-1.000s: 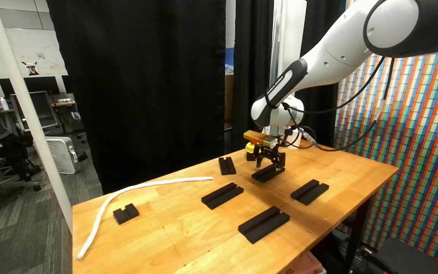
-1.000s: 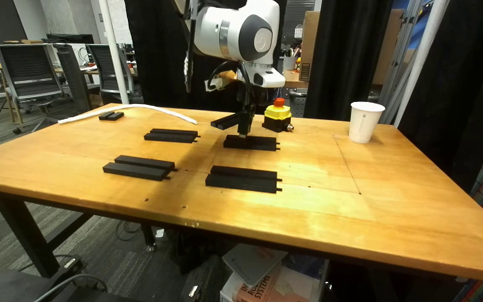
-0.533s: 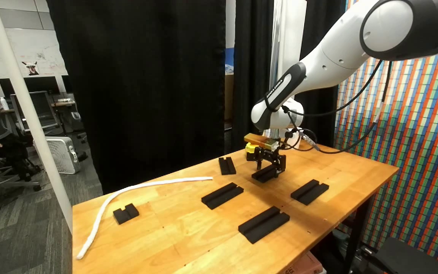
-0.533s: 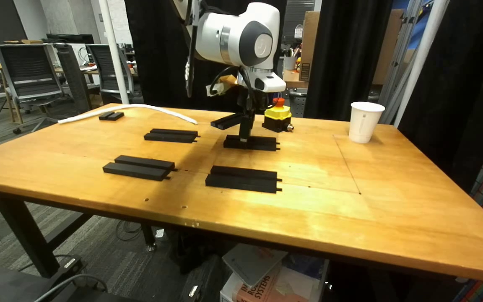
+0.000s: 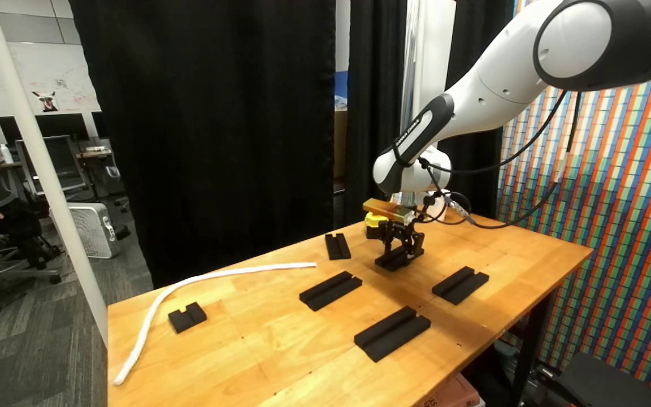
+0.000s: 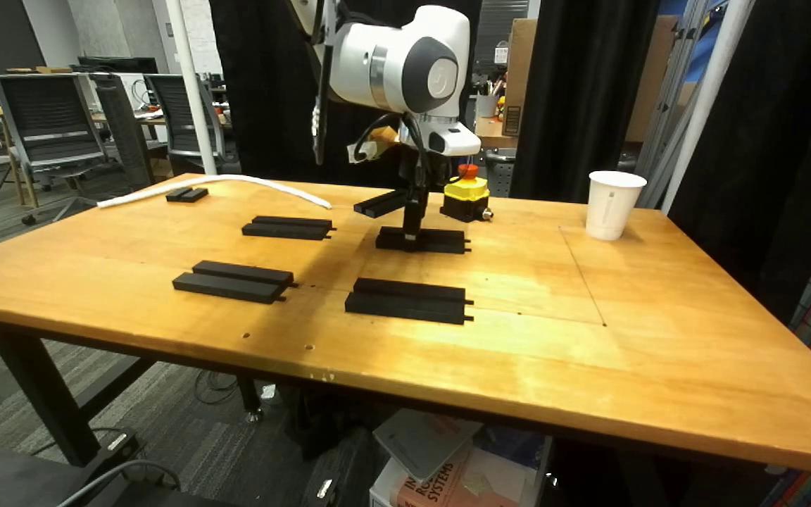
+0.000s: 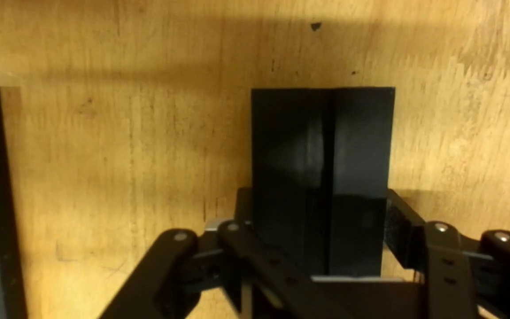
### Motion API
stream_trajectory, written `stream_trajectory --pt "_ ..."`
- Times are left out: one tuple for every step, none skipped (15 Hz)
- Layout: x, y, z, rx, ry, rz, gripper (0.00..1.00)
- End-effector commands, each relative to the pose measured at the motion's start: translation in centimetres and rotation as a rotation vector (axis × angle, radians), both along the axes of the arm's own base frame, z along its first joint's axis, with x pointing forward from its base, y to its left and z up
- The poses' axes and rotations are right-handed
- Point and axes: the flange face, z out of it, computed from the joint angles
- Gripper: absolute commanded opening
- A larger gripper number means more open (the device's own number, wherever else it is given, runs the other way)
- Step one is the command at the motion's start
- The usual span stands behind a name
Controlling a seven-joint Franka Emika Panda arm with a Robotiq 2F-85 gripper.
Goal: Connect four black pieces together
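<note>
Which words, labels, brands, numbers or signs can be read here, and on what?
"FRANKA EMIKA", its start blurred: on the robot arm.
"SYSTEMS", with cut-off "IN" and "RO": on the book.
Too small or blurred to read: markings on the white cup, whiteboard, cardboard box and red cover.

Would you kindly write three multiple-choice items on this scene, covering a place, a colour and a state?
1. Where does the white cup stand?
A: on the floor; B: on a chair; C: on the table.

2. What colour is the knob on the yellow box?
A: red; B: green; C: white.

3. What state is the gripper in?
A: wide open; B: gripping a black piece; C: gripping the white cup.

1 C: its base rests there in an exterior view; 2 A: red shows in that view; 3 B: the wrist view shows it clasping both long sides.
</note>
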Motion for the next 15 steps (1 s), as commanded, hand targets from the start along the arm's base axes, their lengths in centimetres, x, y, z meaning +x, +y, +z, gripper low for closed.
stream_trajectory --pt "0.2 0.0 0.6 -0.012 -0.012 0.004 0.45" --pt "0.1 0.5 1.1 -0.009 -0.013 -0.004 0.45" --pt "0.0 1.1 1.9 -0.015 -0.025 -0.010 0.45" --pt "0.0 1.8 2.7 -0.022 -0.040 -0.015 0.45" --pt "0.0 2.5 3.4 -0.024 -0.052 -0.026 0.45" --pt "0.1 3.4 4.5 -0.024 -0.066 -0.043 0.45" --pt "0.1 4.2 5.4 -0.028 -0.079 -0.055 0.45" --pt "0.2 5.4 6.5 -0.032 -0.098 -0.063 0.45" --pt "0.3 6.6 7.5 -0.038 -0.112 -0.073 0.45" --pt "0.3 7.7 8.6 -0.037 -0.126 -0.087 0.45" --pt "0.7 9.2 9.6 -0.030 -0.148 -0.102 0.45" --pt "1.0 10.4 10.6 -0.026 -0.163 -0.113 0.45" --pt "1.5 12.2 11.2 -0.019 -0.172 -0.112 0.45" --pt "1.7 13.7 11.7 -0.008 -0.178 -0.102 0.45" --pt "2.0 15.1 12.0 0.002 -0.182 -0.091 0.45"
